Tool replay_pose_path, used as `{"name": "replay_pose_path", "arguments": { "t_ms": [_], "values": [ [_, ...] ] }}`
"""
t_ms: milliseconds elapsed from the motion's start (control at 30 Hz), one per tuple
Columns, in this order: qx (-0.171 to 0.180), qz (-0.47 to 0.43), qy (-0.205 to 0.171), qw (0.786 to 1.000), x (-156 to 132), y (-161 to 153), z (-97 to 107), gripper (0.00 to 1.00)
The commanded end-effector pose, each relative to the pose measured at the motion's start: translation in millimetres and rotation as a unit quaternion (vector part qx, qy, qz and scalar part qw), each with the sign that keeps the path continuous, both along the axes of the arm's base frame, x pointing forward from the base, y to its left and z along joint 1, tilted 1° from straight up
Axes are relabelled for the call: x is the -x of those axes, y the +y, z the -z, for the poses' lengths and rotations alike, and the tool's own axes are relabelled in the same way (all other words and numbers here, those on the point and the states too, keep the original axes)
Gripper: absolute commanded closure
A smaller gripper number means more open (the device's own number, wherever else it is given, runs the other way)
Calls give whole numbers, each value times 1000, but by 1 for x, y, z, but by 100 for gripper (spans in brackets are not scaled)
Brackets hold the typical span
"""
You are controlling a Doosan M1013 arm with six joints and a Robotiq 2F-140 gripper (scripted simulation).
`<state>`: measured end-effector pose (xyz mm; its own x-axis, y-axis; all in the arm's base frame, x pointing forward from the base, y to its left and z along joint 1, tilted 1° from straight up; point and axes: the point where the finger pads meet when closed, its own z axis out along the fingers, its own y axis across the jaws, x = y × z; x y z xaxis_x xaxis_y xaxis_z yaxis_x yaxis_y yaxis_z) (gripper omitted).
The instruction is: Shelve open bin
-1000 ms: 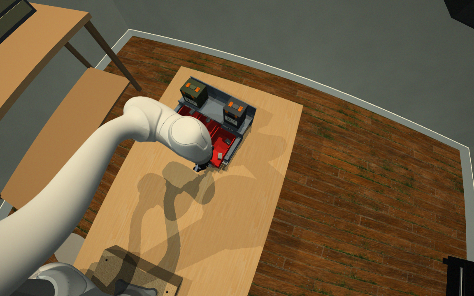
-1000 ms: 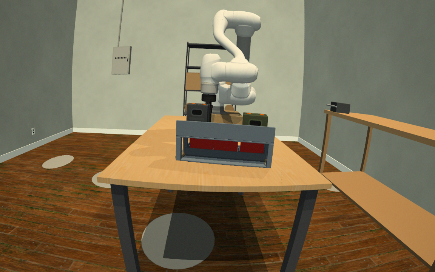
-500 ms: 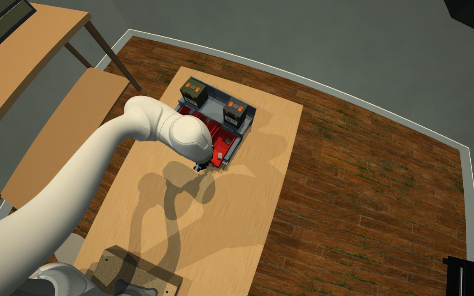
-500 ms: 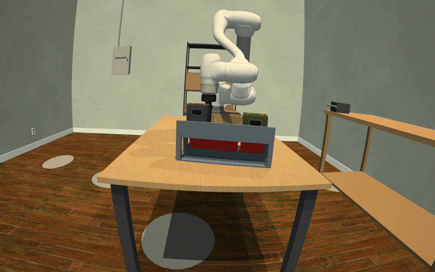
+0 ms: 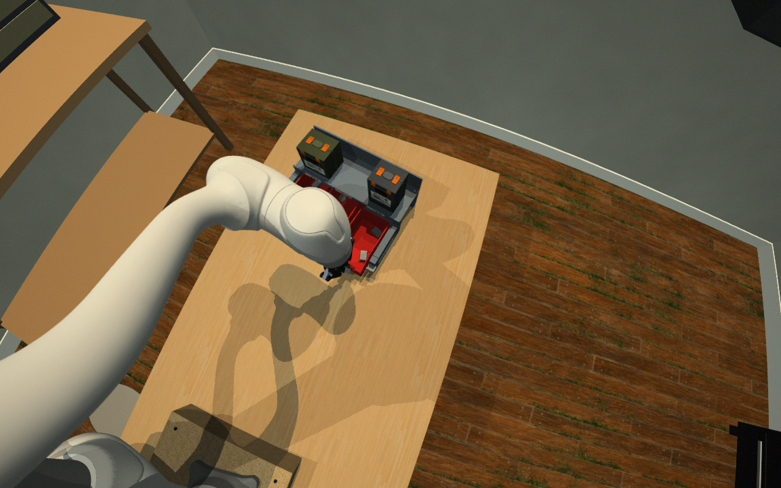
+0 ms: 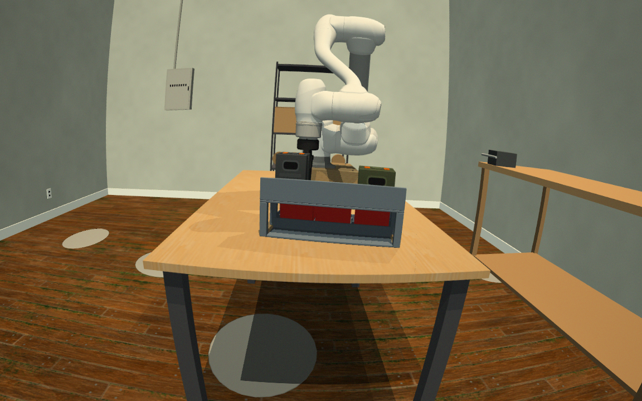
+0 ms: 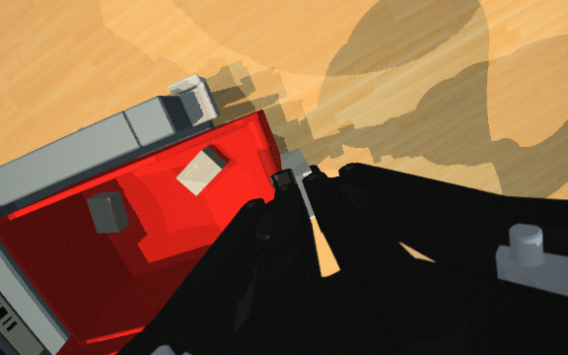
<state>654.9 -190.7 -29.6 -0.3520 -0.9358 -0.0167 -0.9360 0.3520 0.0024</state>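
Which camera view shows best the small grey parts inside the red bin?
The wrist view: two grey parts lie plainly in the red bin. The top view shows them tiny; the exterior view shows only the bins' red backs.

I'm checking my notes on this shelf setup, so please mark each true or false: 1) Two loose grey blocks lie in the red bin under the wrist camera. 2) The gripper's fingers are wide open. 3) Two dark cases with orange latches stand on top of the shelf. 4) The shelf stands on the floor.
1) True: the red bin holds two grey blocks, lying apart.
2) False: the gripper is shut, at the bin's front corner.
3) True: two dark cases stand on the shelf.
4) False: the shelf stands on the table.
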Motion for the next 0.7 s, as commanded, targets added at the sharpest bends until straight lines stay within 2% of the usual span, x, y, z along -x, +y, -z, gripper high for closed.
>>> {"name": "replay_pose_path", "arguments": {
  "t_ms": [0, 667],
  "values": [
    [0, 0, 0, 1000, -1, 0, 0, 100],
    [0, 0, 0, 1000, -12, -4, 0, 100]
  ]
}}
